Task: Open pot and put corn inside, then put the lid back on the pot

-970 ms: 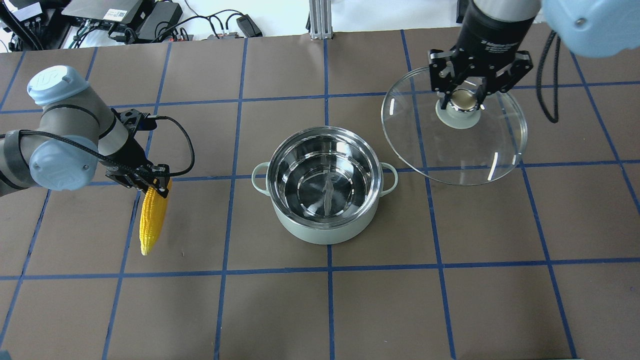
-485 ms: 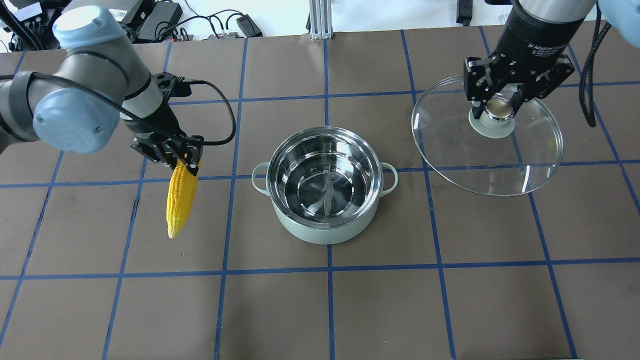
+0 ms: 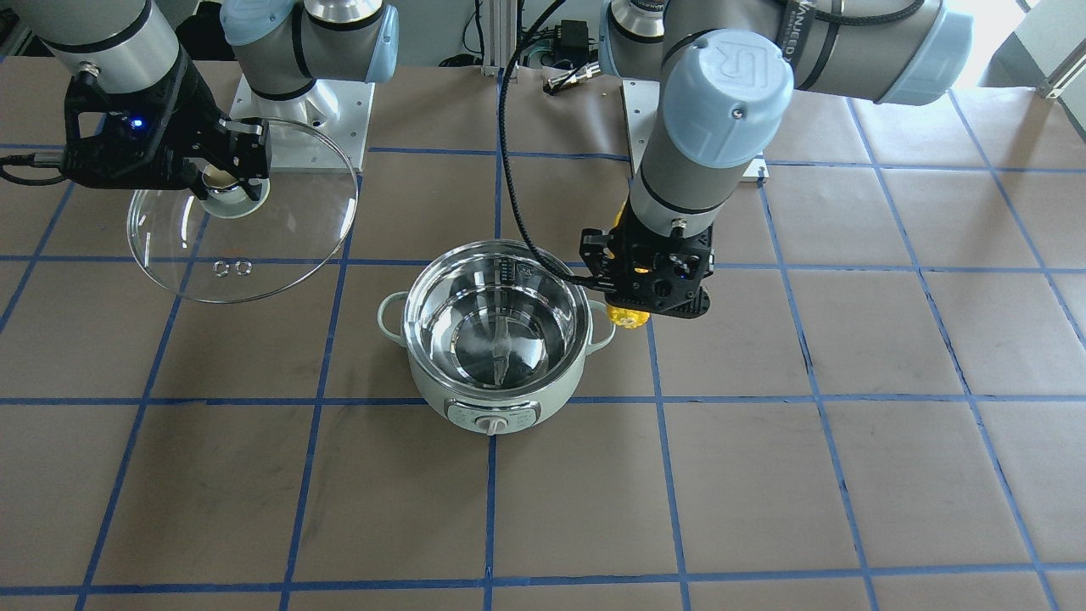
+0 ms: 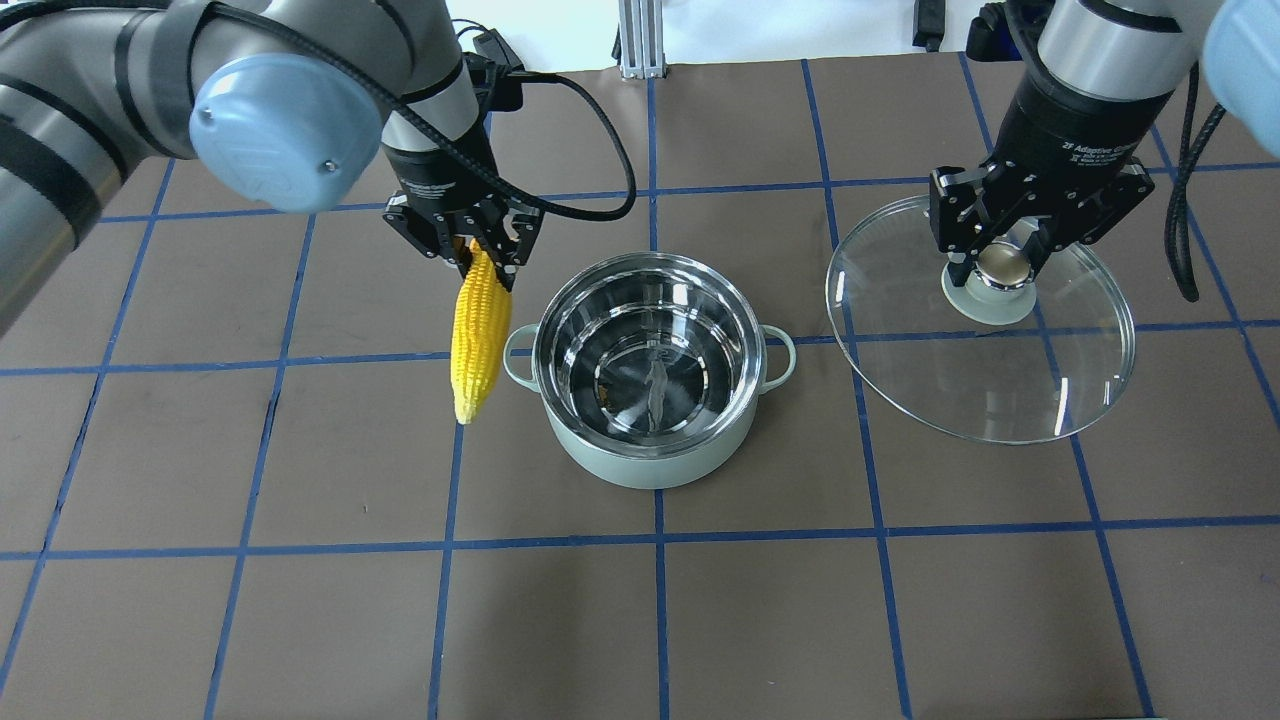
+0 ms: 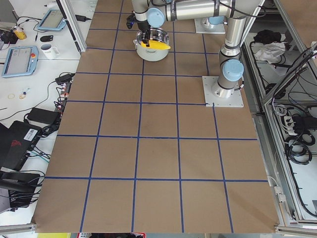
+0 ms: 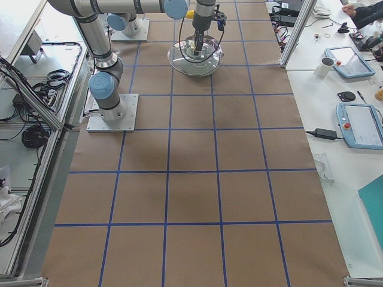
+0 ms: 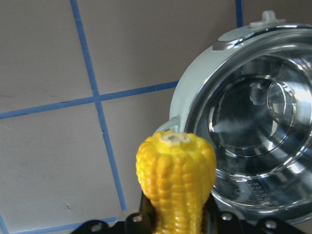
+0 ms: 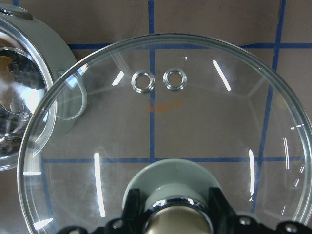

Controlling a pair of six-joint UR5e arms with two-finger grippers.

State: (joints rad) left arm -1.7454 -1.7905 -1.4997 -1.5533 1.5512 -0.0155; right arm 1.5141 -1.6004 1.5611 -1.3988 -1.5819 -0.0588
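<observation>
While 1 pot (image 4: 650,468) sits open, L end effector (image 4: 487,268) grips 1 corn (image 4: 475,342), R end effector (image 4: 1002,266) 1 lid (image 4: 985,392).

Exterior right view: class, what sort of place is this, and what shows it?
Most likely a robotics lab, not a kitchen: a robot arm base bolted to a table gridded with blue tape, and teach pendants on the side bench.
</observation>
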